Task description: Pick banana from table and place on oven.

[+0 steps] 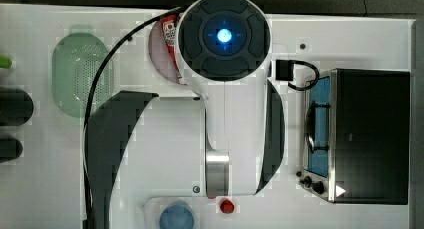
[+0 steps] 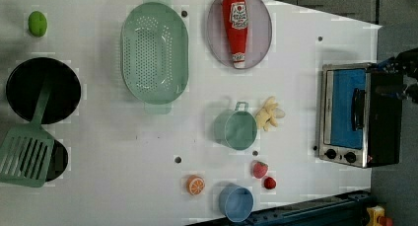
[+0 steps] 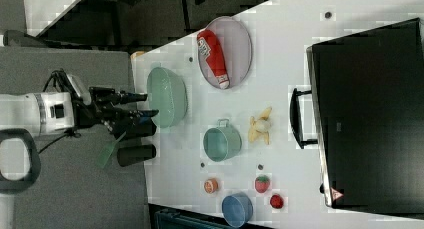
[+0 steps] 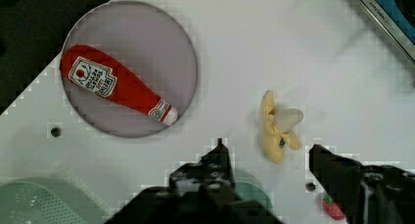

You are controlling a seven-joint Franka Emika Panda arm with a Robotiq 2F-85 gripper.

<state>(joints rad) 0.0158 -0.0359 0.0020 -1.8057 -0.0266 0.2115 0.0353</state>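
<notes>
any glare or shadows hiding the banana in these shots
Left view: the banana lies evenly lit on the white table, with only a soft shadow beside the green cup. Right view: it is clear too, in flat light. Wrist view: unobstructed, though the dark pincer fingers look blurred. Top view: the arm covers the middle of the table.

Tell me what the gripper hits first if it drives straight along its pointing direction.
Probably bare table: the open gripper points down at it, with the banana just off its line. Depth is unclear.

Grey floor (image 3: 75,189) beside bench, dark floor strip (image 1: 300,1) behind, even lighting
</notes>
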